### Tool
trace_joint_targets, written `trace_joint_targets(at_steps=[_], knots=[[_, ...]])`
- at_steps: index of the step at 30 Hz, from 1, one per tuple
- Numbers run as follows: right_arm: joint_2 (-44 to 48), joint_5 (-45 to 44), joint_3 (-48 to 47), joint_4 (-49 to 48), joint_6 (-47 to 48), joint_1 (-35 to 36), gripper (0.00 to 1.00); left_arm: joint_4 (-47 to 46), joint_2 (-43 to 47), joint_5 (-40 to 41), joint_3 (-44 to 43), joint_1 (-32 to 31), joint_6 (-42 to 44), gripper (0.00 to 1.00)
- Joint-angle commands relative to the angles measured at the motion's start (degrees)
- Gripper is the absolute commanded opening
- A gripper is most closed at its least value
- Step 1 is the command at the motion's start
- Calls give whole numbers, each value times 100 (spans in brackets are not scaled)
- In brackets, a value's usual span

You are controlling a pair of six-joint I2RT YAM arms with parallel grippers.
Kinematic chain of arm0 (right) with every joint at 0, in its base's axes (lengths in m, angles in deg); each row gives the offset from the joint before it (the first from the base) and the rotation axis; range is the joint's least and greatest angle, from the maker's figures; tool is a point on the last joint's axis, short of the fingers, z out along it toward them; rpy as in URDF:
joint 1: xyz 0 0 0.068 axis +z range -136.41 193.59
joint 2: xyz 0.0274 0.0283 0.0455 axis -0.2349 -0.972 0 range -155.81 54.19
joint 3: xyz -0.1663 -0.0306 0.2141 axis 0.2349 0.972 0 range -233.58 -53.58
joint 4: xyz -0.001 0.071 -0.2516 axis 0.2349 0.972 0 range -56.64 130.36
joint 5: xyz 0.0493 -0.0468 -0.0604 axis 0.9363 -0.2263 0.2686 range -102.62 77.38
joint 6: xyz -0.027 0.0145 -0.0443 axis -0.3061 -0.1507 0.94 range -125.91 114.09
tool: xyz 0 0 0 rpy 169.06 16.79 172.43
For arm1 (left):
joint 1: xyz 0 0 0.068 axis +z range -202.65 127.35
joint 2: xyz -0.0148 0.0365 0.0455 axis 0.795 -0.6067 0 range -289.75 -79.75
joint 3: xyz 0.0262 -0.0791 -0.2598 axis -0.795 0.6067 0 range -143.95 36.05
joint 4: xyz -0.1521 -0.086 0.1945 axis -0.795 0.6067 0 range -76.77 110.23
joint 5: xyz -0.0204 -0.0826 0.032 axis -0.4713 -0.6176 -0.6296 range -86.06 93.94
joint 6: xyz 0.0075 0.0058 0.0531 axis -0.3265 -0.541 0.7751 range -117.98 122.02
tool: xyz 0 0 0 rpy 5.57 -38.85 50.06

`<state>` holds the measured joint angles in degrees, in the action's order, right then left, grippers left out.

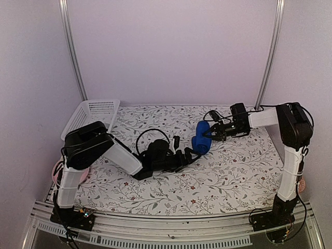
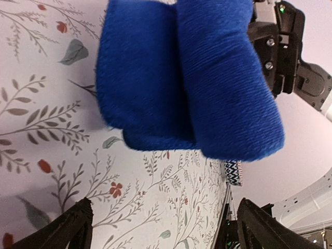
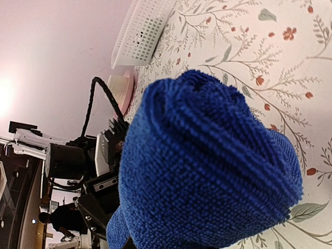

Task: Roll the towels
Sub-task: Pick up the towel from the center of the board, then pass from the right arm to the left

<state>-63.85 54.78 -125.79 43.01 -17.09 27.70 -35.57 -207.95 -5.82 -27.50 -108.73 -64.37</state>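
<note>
The left gripper (image 1: pixel 182 147) is hovering with its jaws spread wide and empty, just left of the blue towel (image 1: pixel 201 137), which is held up above the middle of the table (image 1: pixel 155 193) as a loose, seemingly unfinished roll. The right gripper (image 1: pixel 213 133) is clamping that roll's right end, so setting it down and finishing the roll is probably what is remaining here. The green towel is not showing in any view, so I cannot tell whether it is rolled.

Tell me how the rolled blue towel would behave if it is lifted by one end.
The blue towel is soft looped cloth, so it would probably sag and squash, not stay stiff. Its layers look loosely wound, with a loose end showing, so it may unroll. Being roughly round, it might roll when pushed.
</note>
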Motion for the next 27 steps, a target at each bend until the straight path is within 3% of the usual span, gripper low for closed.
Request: trace_joint_targets(at_steps=[1,4,7,12,18,27], knots=[[416,-9,-247,405,539,14,8,58,332,165,514,185,741,97],[586,-47,-392,818,933,13,8,-490,429,-104,748,393,873,97],[812,-25,-433,1092,1370,13,8,-1871,293,-628,960,637,861,97],[1146,152,-542,1546,1979,71,10,-3164,-260,-1722,549,882,492,97],[1464,306,-568,1727,2327,277,12,-3289,-686,-2447,-202,891,278,97],[1378,621,-645,2151,2649,553,13,-3465,-782,-2753,-569,936,346,97]])
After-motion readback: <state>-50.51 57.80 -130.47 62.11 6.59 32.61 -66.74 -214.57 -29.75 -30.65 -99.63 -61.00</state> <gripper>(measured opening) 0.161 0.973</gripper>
